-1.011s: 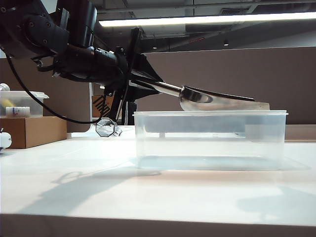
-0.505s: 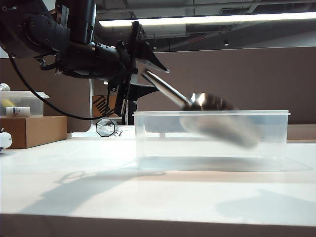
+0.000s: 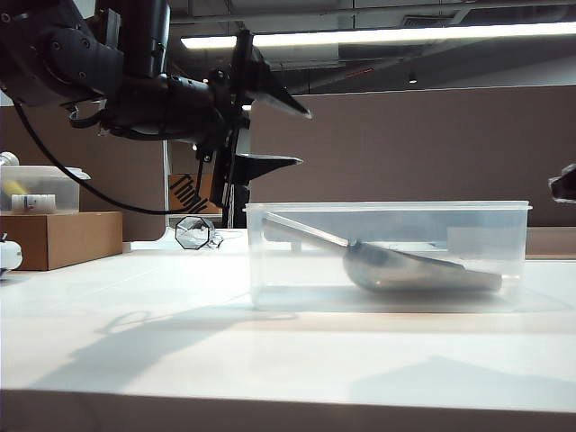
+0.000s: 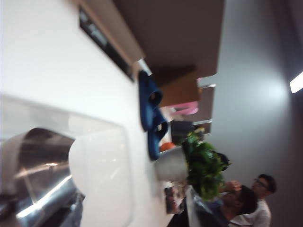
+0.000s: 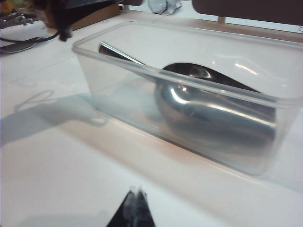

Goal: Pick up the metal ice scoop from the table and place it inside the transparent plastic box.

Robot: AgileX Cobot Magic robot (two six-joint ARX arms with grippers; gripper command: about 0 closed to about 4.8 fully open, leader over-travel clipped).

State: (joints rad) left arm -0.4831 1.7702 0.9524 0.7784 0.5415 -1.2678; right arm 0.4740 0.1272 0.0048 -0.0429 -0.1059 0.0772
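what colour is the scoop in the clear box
Shiny silver metal ice scoop; the right wrist view shows it best.

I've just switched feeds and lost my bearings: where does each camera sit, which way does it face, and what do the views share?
Exterior view: low at the table edge, facing across it at the transparent plastic box holding the metal ice scoop; the left claw hangs open above the box's left end.
Left wrist view: on the left arm, turned sideways, showing the scoop's bowl, box wall and room beyond; the open left claw's tips blurred at the bottom edge.
Right wrist view: looks down at the box; the shut right claw tips show.
Shared: scoop and box appear in all three.
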